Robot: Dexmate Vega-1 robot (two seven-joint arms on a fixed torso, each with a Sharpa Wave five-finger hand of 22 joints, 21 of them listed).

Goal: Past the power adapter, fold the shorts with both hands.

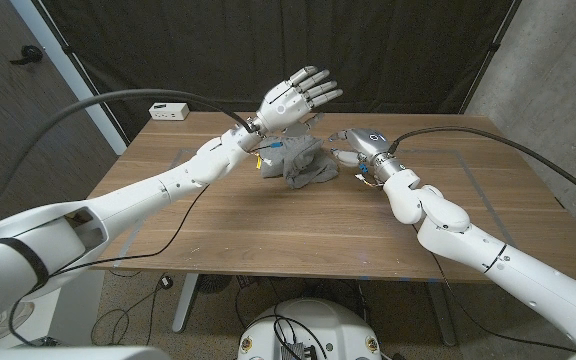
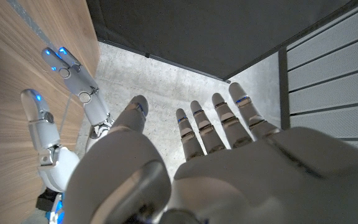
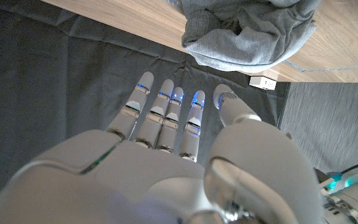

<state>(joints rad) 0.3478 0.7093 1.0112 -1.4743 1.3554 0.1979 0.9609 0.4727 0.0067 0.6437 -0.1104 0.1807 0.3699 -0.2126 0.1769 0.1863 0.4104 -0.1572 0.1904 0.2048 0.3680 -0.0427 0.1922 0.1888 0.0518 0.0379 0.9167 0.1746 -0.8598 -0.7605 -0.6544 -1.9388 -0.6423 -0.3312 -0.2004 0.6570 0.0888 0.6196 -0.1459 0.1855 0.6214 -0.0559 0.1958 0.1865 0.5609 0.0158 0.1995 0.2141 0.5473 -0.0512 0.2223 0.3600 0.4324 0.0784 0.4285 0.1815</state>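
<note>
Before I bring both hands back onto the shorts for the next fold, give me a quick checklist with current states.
1. Left hand free: ok, raised above the table with fingers spread, holding nothing.
2. Right hand free: ok, fingers extended beside the shorts, nothing in it.
3. Shorts flat and ready to fold: not ok, the grey fabric sits bunched in a heap.
4. Shorts within reach of both hands: ok, they lie between the two hands near the table middle.
5. Power adapter clear of the work: ok, at the table's far left corner, apart from the shorts.
6. Right hand touching the fabric: no.
</note>
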